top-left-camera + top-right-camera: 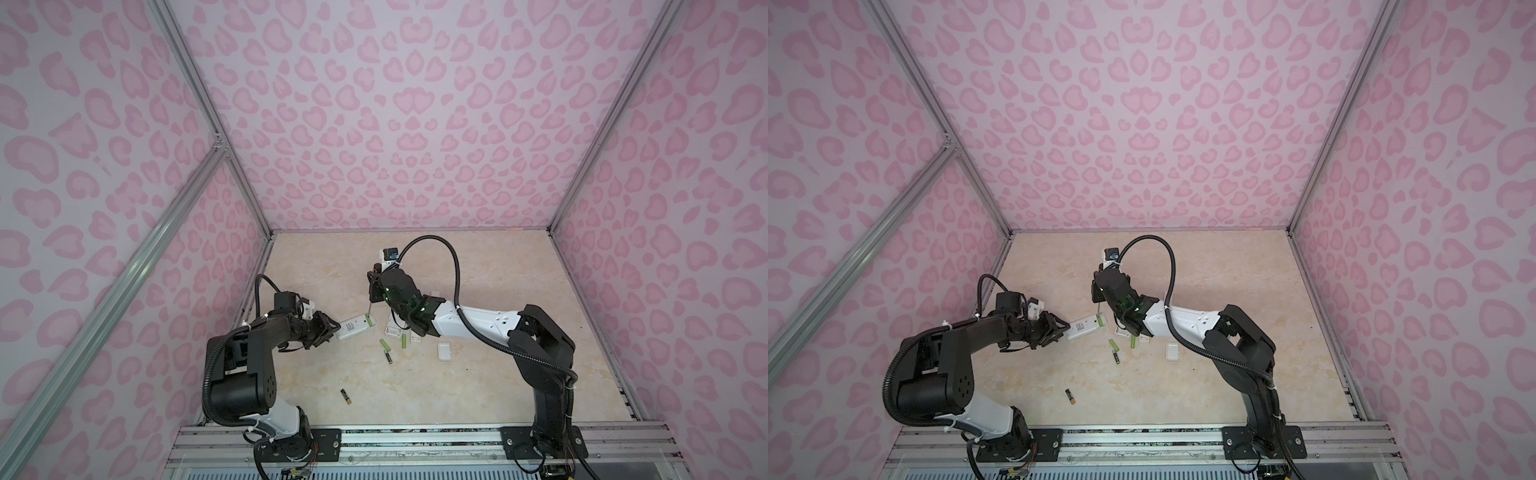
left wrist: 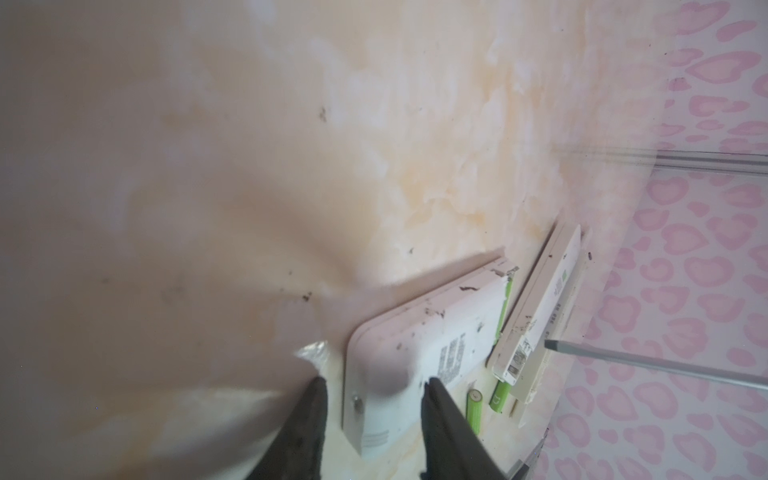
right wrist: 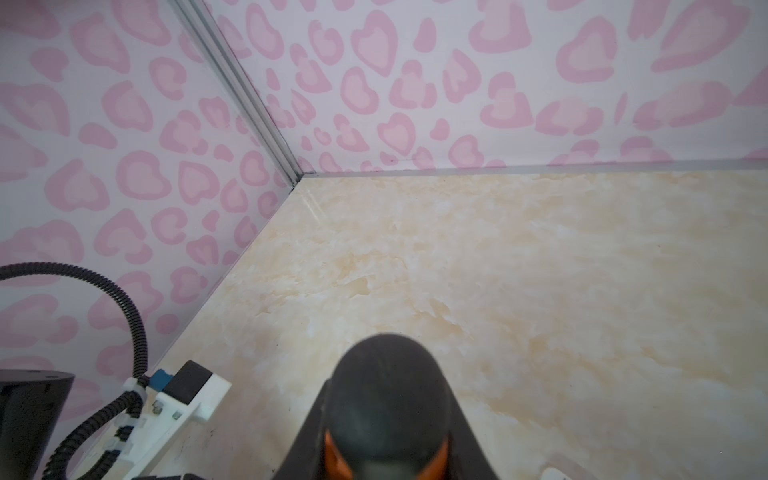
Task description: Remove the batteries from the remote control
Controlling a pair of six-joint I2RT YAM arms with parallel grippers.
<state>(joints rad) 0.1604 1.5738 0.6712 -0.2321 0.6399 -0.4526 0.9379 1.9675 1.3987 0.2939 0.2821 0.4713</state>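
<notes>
1. Progress: I count four loose batteries [image 1: 387, 357] out on the table [image 1: 457, 395], nearer the arm bases than both grippers.
2. One green battery [image 1: 369, 321] sits in the white remote [image 1: 353, 329], so I'd say it's mostly done but not finished (a second remote [image 1: 392, 331] is half hidden under the right arm, so I can't tell if it's empty).
3. Left gripper [image 1: 333, 328]: the jaws are apart and straddle the remote's near end. There's a sliver of gap at one finger, so it looks like bracing, not clamping. The green battery is at the remote's far end from it.
4. Right gripper [image 1: 374, 286]: clenched on the screwdriver [image 3: 390, 395]. The tip hangs below the gripper, just beside that battery.
</notes>
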